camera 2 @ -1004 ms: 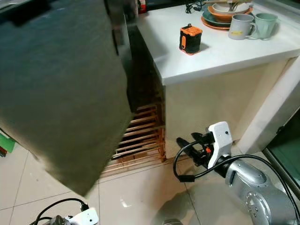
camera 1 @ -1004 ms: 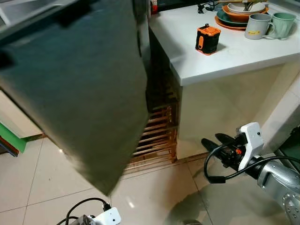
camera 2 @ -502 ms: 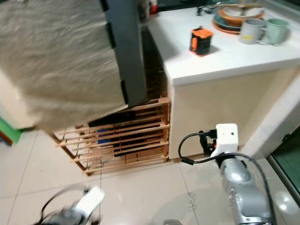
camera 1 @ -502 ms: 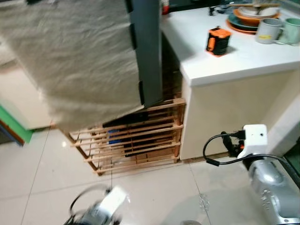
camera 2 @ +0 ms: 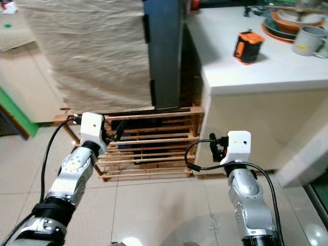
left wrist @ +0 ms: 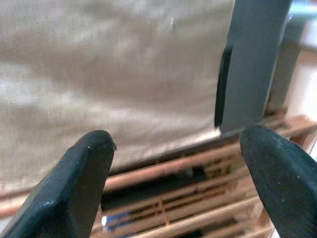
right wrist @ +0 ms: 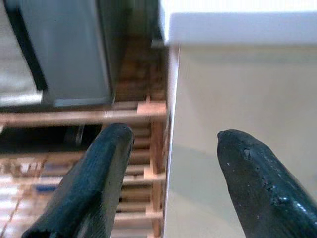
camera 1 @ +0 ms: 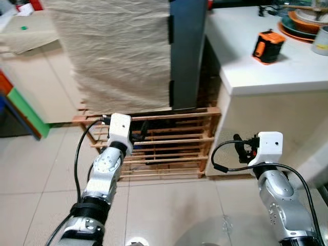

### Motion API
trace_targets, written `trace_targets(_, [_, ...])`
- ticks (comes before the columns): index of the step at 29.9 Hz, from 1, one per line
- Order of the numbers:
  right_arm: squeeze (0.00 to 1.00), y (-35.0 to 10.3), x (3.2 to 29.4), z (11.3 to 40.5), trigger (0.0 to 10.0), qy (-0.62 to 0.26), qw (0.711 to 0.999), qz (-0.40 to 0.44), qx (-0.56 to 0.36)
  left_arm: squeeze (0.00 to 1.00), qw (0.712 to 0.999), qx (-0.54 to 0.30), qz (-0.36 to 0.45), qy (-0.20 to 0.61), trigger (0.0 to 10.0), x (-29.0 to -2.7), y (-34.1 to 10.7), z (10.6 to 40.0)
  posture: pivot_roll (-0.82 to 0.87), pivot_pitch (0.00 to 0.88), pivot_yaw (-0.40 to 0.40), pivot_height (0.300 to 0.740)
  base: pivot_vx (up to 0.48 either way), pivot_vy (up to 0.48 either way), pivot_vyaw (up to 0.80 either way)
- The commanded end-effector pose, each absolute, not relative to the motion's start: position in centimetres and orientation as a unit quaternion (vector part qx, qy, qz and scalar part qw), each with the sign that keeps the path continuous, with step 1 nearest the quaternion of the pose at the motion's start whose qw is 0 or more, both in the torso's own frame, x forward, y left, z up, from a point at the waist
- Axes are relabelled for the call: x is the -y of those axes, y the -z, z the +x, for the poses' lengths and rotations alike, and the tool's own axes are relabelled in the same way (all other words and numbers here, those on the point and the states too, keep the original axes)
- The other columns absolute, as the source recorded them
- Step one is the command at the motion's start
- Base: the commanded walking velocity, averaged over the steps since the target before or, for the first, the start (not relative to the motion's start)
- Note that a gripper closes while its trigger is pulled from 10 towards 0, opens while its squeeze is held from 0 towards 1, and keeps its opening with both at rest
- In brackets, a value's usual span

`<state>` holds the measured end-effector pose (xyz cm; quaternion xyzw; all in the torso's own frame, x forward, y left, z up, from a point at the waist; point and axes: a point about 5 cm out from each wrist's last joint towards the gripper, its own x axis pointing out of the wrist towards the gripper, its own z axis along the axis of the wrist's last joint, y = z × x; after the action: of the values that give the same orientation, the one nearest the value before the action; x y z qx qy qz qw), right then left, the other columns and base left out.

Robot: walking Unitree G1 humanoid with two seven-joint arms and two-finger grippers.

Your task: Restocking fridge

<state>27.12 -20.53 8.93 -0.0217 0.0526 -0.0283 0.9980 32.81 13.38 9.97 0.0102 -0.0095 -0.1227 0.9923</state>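
Straight ahead stands the tall grey fridge [camera 1: 187, 51], its long axis upright, draped with beige cloth [camera 1: 120, 51] and raised on a wooden rack [camera 1: 164, 146]. Nearer to it, the left gripper [left wrist: 183, 173] faces it with fingers spread, empty; the right gripper [right wrist: 173, 178], likewise spread, points at the white counter [camera 1: 266, 72].

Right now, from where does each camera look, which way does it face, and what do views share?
Left and right eye views: on the head, looking forward and down at the grey fridge draped with beige cloth, both silver arms showing.
Left wrist view: along the open left claw toward the slatted wooden rack.
Right wrist view: along the open right claw toward the white counter's cream side.
Shared: rack and fridge.
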Motion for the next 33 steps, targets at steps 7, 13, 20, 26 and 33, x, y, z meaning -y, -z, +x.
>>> trace_targets(7, [0.0, -9.1, 21.6, 26.4, 10.0, 0.096, 0.994, -0.056, -0.022, 0.0, 0.979, 0.075, 0.003, 0.19, 10.0, -12.1, -14.0, 32.9, -0.19, 0.0, 0.071, 0.74, 0.0, 0.0, -0.7])
trace_targets(13, [0.0, -9.5, 21.7, 25.6, 10.0, 0.109, 0.992, -0.061, -0.006, 0.0, 0.97, 0.103, -0.027, 0.218, 10.0, -10.4, -15.5, 31.8, -0.2, 0.0, 0.059, 0.74, 0.0, 0.0, -0.69])
trace_targets(20, [0.0, -11.8, 21.6, 25.4, 10.0, 0.107, 0.99, -0.074, 0.047, 0.0, 0.973, 0.041, -0.095, 0.207, 10.0, -9.8, -14.0, 31.8, -0.22, 0.0, 0.065, 0.74, 0.162, -0.069, -0.69])
trace_targets(26, [0.0, -11.7, 21.0, 25.5, 10.0, 0.083, 0.993, -0.076, 0.035, 0.0, 0.974, -0.027, -0.103, 0.199, 10.0, -10.8, -10.6, 31.4, -0.23, 0.0, 0.048, 0.74, 0.309, -0.364, -0.69])
trace_targets(33, [0.0, -10.5, 21.5, 25.1, 10.0, 0.089, 0.993, -0.073, 0.014, 0.0, 0.97, -0.048, -0.098, 0.216, 10.0, -10.1, -10.0, 31.2, -0.22, 0.0, 0.046, 0.74, 0.092, -0.081, -0.69])
